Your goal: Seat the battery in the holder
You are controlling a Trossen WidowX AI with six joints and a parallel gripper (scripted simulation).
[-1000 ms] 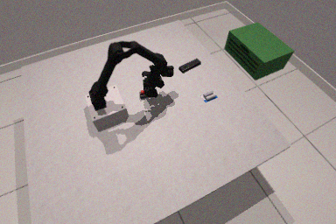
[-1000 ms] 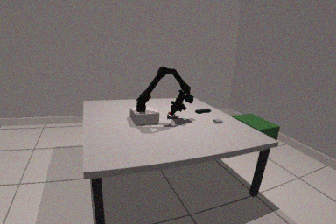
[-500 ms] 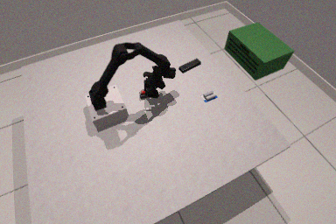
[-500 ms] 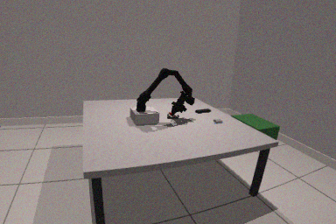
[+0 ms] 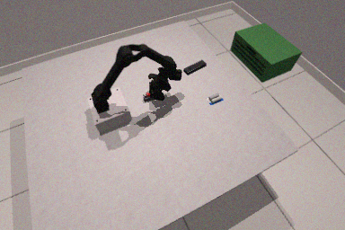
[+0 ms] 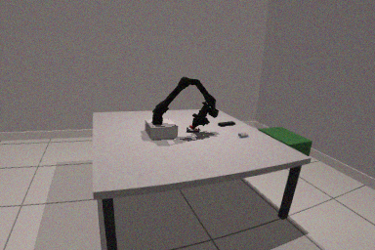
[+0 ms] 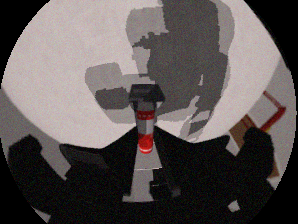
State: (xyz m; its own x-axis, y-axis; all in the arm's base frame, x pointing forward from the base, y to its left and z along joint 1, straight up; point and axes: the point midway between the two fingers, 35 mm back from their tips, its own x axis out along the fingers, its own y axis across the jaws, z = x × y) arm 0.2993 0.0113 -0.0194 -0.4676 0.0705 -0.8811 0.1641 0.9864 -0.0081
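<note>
The battery point(image 7: 145, 126), red and silver, stands out lengthwise between the fingers in the wrist view. Its red end is toward the camera and its other end reaches into the holder; its red also shows in the top view point(image 5: 147, 93) and the exterior view point(image 6: 193, 127). The small black holder point(image 7: 146, 92) point(image 5: 145, 99) point(image 6: 193, 131) is on the table, just beyond the fingertips. My gripper point(image 7: 145, 128) is shut on the battery, low over the holder. The spring and the contact of the battery's far end with the holder cannot be made out; whether the battery lies flat is unclear.
A black ribbed strip point(image 5: 195, 67) point(image 6: 227, 124) lies beyond the gripper on the table point(image 5: 90, 178) point(image 6: 146, 174). A small blue and white item point(image 5: 216, 99) point(image 6: 243, 135) lies farther right. A green box point(image 5: 268, 45) point(image 6: 288, 137) stands past the table's edge.
</note>
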